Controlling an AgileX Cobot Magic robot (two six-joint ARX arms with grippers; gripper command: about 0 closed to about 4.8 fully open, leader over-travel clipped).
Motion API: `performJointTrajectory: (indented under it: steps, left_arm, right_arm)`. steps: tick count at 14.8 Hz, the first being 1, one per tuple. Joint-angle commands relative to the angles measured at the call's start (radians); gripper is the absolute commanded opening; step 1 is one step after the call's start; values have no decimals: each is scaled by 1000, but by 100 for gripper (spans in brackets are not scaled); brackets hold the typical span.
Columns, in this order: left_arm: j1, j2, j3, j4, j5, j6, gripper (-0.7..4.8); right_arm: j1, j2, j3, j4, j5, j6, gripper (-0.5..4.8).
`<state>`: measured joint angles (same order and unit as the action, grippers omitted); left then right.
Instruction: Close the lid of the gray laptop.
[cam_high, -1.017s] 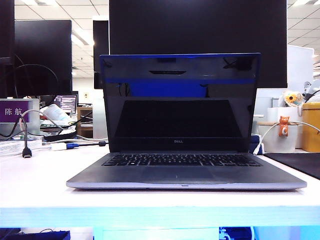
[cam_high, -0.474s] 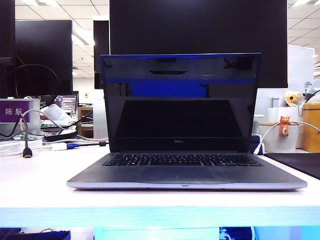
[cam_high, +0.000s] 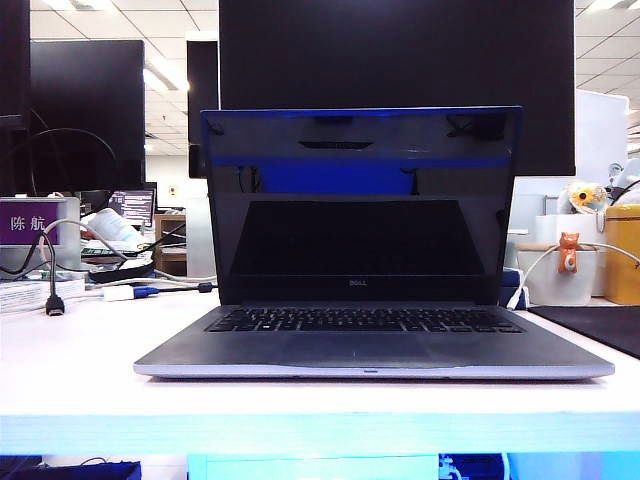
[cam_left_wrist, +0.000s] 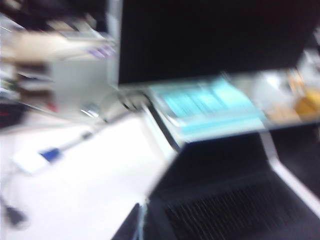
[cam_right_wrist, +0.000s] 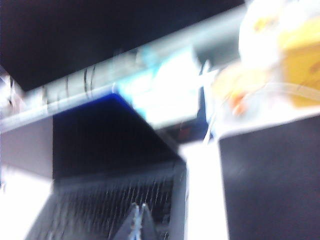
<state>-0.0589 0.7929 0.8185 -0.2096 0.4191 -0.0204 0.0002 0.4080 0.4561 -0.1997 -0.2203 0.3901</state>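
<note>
Stood open on the white bench, the gray laptop, lid upright; left hand and right hand above its keyboard, blurred, grip indiscernible; approach, probably; next, pressing lid down.

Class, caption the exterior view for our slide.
Gray laptop on the table, lid upright and open; neither tool in view.

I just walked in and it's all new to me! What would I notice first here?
First, the gray laptop in the middle of the white table, its lid standing open with a dark, shiny screen. Behind it looms a big black monitor. Neither robot hand shows clearly; both wrist views are blurred.
</note>
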Motion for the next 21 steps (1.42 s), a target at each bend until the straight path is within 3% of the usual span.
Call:
performJointTrajectory:
  steps: [1,3,5,7,11,12,18,21]
  left_arm:
    - [-112,98,112,-124,-60,122,-5]
    - [-205,194,211,-186,-141,134,-5]
    - [-274,312,331,-246,-222,198,-5]
    - [-296,399,418,-272,-224,206,-5]
    - [-316,560,639,-449,-214,283,-5]
    - [-316,631,737,-500,-150,292,-5]
    - [-316,943,1057,-631,-13,294,-5]
    - [-317,1097,1177,-736,-13,300,-5]
  right_arm:
    - [0,241,154,1,-145,-108,-2]
    - [0,389,280,-10,-190,-132,-2]
    - [0,494,412,-52,-214,-166,-2]
    - [0,570,537,-166,-257,-230,-2]
    - [-1,697,732,-334,-258,-320,-2]
    - [-2,745,776,-344,-306,-324,-2]
    - [-6,867,821,-351,-413,-324,-2]
    - [-20,875,831,-404,-465,-346,-2]
